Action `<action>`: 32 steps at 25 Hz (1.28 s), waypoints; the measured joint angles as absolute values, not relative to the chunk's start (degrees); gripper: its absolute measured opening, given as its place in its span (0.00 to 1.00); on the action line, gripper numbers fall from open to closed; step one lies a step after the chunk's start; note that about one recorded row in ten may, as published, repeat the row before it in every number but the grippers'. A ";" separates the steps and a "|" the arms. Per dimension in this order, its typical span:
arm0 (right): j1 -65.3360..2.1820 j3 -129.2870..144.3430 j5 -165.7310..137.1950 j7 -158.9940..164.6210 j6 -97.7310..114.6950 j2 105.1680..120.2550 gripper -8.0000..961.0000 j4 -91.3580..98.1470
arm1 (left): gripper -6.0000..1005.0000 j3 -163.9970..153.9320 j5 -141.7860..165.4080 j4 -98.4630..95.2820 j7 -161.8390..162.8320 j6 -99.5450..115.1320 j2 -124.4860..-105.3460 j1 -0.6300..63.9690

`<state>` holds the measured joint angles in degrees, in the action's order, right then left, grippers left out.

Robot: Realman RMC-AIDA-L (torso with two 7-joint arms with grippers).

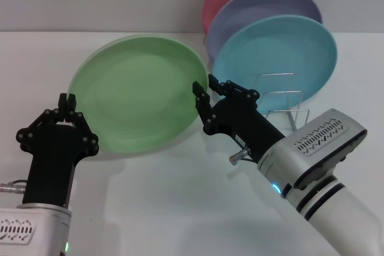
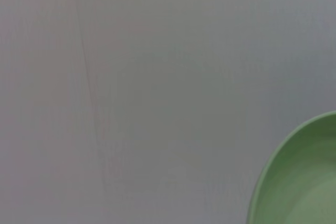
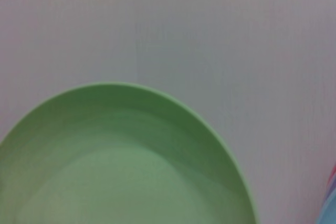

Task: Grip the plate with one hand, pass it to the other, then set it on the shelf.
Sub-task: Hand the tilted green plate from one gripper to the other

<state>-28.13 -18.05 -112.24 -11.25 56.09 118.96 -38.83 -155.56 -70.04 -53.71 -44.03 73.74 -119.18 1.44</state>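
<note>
The plate (image 1: 138,94) hangs tilted above the worktop (image 1: 180,208), its rim pinched by the left gripper (image 1: 71,103) and the right gripper (image 1: 204,91) still closing.

I am seeing the blue plate (image 1: 282,58) standing in the shelf (image 1: 282,97), blocking its back; the front loops are staying free.

My wrist views cut the plate (image 3: 126,166) off at the edge; the turquoise plate (image 1: 276,58) hid most of the shelf (image 1: 282,97).
</note>
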 joint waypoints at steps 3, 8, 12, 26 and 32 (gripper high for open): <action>-28.13 -18.15 -112.23 -11.25 56.07 119.00 0.29 -38.79 | 0.03 -155.56 -69.95 -53.70 -44.03 73.74 -119.18 1.44; -28.13 -18.19 -112.24 -11.25 56.07 119.00 0.27 -38.63 | 0.03 -155.56 -69.90 -53.70 -44.03 73.74 -119.18 1.42; -28.13 -18.19 -112.23 -11.25 56.07 119.00 0.26 -38.57 | 0.03 -155.63 -69.86 -53.64 -44.03 73.74 -119.18 1.40; -28.12 -18.20 -112.24 -11.25 56.07 119.00 0.20 -38.49 | 0.03 -155.66 -69.87 -53.56 -44.03 73.74 -119.18 1.50; -28.13 -18.19 -112.23 -11.25 56.07 119.00 0.20 -38.50 | 0.03 -155.65 -69.88 -53.53 -44.03 73.74 -119.18 1.50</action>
